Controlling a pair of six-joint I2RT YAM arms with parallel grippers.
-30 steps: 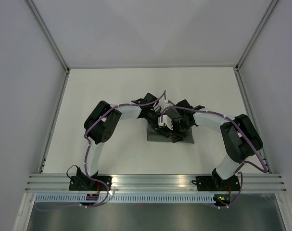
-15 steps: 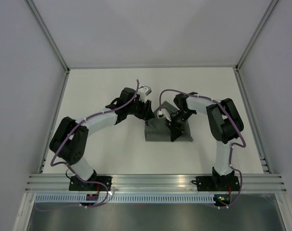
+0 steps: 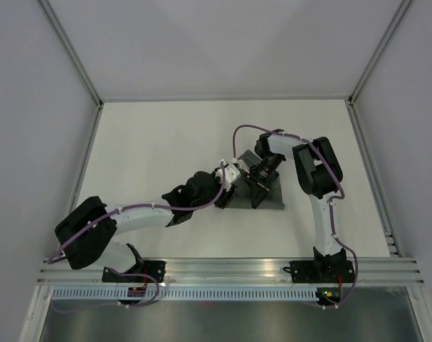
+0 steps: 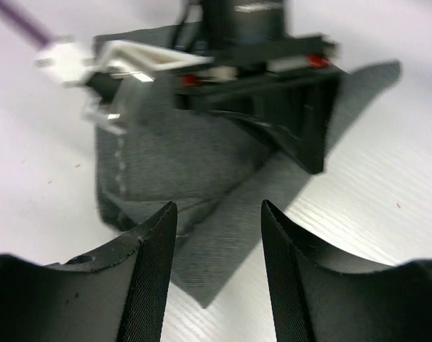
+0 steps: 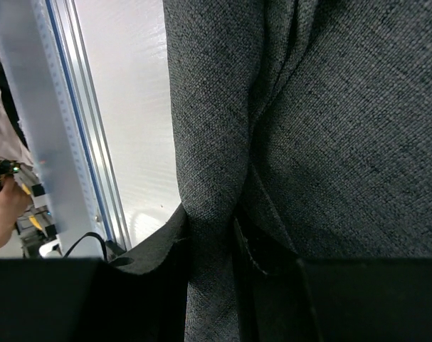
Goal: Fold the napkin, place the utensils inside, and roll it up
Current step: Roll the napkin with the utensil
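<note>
White table with one dark grey napkin

The table (image 3: 151,142) is matt white with a faint ribbed grain. The only thing lying on it is the napkin (image 3: 275,202), which sits in a rumpled, layered heap rather than spread flat. One pointed corner pokes out flat on the white surface at the napkin's far side, and another flap lies flat along its near side. A line of pale stitching shows along the napkin's left edge. A few tiny reddish specks mark the surface just beside the napkin. An aluminium rail (image 3: 230,269) runs along the table edge, well apart from the napkin on its near side
</note>
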